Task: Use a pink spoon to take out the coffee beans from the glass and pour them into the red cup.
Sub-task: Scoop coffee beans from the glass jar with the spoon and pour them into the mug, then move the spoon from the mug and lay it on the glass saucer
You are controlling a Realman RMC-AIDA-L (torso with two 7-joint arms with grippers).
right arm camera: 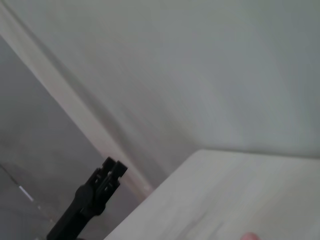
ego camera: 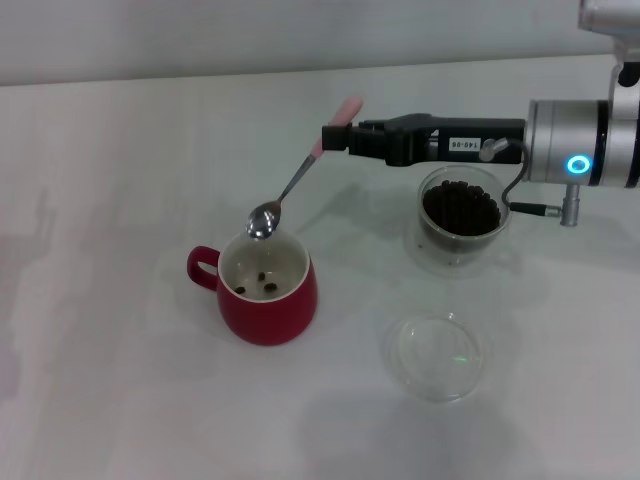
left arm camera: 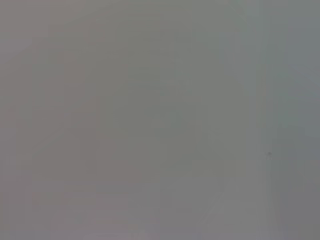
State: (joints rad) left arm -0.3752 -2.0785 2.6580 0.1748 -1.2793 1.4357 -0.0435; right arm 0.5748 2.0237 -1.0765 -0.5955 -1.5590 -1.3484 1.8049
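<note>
Right black gripper (ego camera: 335,137) clenches the slim pink-handled metal spoon (ego camera: 290,190), its silver bowl tilted down just above the rounded glossy red ceramic cup (ego camera: 268,288).

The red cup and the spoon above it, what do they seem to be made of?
The red cup looks like glazed ceramic: glossy red outside, white inside. The pink spoon, held by the right gripper, appears to have a polished metal bowl that mirrors light, with a matte pale pink handle, perhaps plastic or coated.

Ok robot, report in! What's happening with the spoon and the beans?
Right claw shut on spoon, bowl tipped over red cup. A few beans in cup, most still in glass. Left claw out of head camera's sight. Nothing in the way.
</note>
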